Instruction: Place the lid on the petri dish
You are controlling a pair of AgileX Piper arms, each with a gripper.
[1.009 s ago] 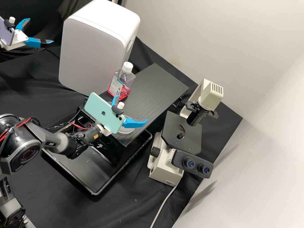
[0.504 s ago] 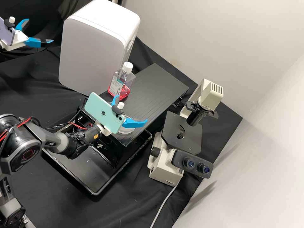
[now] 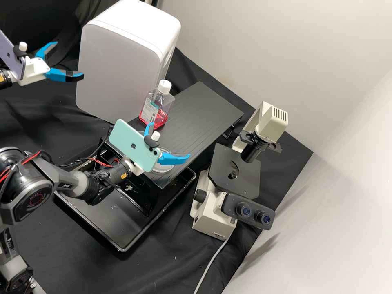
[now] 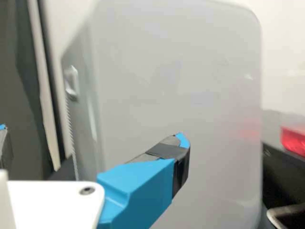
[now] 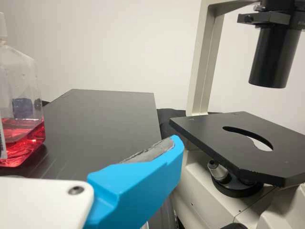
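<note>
Near the high view's centre, our right gripper (image 3: 170, 139) stands wide and empty over the dish (image 3: 162, 168) on the platform (image 3: 204, 110). We cannot tell whether the lid already sits there. At ten o'clock our left gripper (image 3: 67, 59) gapes beside the box (image 3: 122, 57). Left wrist view: box close ahead. Right wrist view: flask (image 5: 19, 109) and microscope (image 5: 224, 129) flank the platform.

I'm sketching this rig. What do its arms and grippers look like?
The right arm is dark grey with a red joint ring and red and black wires at the wrist. The left gripper and right gripper are white, each with two curved bright blue fingers with darker tip pads.
</note>
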